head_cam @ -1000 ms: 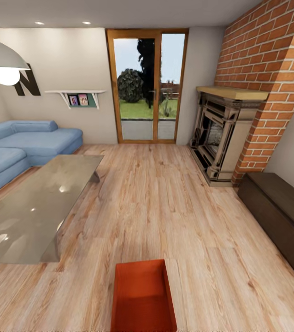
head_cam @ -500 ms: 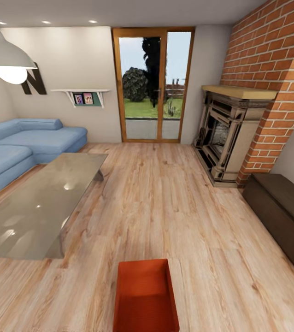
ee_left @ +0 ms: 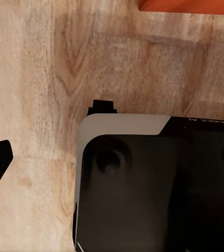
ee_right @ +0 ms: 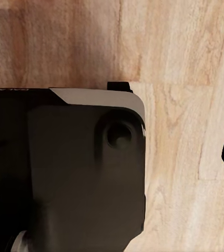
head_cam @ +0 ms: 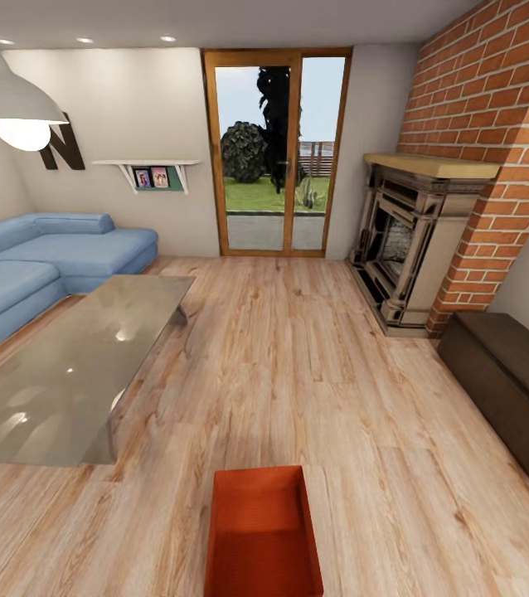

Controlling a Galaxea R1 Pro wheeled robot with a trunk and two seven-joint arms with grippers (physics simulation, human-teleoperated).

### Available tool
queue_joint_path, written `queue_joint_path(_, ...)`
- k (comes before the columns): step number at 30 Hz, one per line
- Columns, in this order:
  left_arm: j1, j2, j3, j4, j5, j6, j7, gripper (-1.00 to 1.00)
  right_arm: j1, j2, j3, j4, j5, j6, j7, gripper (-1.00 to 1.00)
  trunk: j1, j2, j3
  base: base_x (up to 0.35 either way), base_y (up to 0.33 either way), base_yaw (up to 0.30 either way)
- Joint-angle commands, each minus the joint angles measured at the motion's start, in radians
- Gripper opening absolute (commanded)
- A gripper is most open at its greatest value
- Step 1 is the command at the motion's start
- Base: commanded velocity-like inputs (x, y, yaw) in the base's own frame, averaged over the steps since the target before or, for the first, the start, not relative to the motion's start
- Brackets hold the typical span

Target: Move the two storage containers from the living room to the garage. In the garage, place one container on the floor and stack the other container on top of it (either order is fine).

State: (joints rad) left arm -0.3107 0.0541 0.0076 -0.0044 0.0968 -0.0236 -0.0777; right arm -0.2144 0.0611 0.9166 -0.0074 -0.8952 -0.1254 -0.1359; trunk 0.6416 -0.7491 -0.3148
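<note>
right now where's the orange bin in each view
Head view: storage container at the bottom centre, on the wood plank floor.
Left wrist view: an orange strip at the top edge, likely its wall.
Right wrist view: not in it.
Shared landmark: the wood plank floor.

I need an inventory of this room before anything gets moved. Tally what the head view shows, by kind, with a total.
Orange-red storage container: 1
Blue sofa: 1
Glass-topped table: 1
Brick fireplace: 1
Dark wooden cabinet: 1
Pendant lamp: 1
Wall shelf: 1
Total: 7
</note>
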Motion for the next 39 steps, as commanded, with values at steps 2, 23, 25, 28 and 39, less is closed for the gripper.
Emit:
queue_joint_path(2, -0.001, 0.001, 0.0, 0.001, 0.01, -0.002, -0.005, 1.0, 0.0, 0.0, 0.008, 0.0, -0.008, -0.002, -0.004, 1.0, 0.0, -0.001, -0.001, 0.0, 0.0, 0.0)
queue_joint_path(23, -0.001, 0.0, 0.0, 0.001, 0.01, -0.002, -0.005, 1.0, 0.0, 0.002, 0.008, 0.0, -0.008, -0.002, -0.004, 1.0, 0.0, -0.001, -0.001, 0.0, 0.0, 0.0)
queue_joint_path(25, -0.001, 0.0, 0.0, 0.001, 0.01, -0.002, -0.005, 1.0, 0.0, 0.002, 0.008, 0.0, -0.009, -0.002, -0.004, 1.0, 0.0, -0.001, -0.001, 0.0, 0.0, 0.0)
queue_joint_path(28, -0.001, 0.0, 0.0, 0.001, 0.01, -0.002, -0.005, 1.0, 0.0, 0.002, 0.008, 0.0, -0.01, -0.003, -0.004, 1.0, 0.0, -0.001, -0.001, 0.0, 0.0, 0.0)
queue_joint_path(39, -0.001, 0.0, 0.0, 0.001, 0.01, -0.002, -0.005, 1.0, 0.0, 0.002, 0.008, 0.0, -0.008, -0.003, -0.004, 1.0, 0.0, -0.001, -0.015, 0.0, 0.0, 0.0)
